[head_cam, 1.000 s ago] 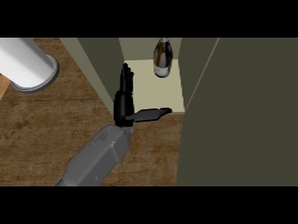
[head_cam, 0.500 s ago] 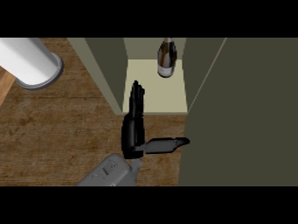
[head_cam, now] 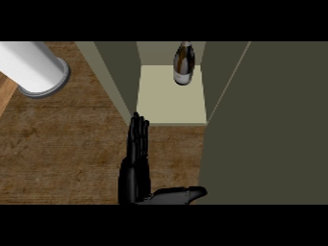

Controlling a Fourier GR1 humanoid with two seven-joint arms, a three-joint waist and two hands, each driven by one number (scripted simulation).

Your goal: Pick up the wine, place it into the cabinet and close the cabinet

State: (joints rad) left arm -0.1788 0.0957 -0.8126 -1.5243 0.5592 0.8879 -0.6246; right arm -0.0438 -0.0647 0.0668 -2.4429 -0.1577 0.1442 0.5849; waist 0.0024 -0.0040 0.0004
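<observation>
Hand (head_cam: 136,163) withdrawn lower; forearm cut off; wine (head_cam: 183,63) shelved.

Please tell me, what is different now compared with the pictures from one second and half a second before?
The hand has drawn back from the cabinet opening toward the view's lower edge, fingers straight and holding nothing; its forearm has now left the view. The whole scene sits slightly farther right in the view than one second before. The wine bottle stays upright inside the cabinet, and the door is still open. The white cylinder remains on the counter.

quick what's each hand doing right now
Left hand: open, fingers straight, thumb out, holding nothing; the wine stands in the cabinet.
Right hand: not in view.
</observation>
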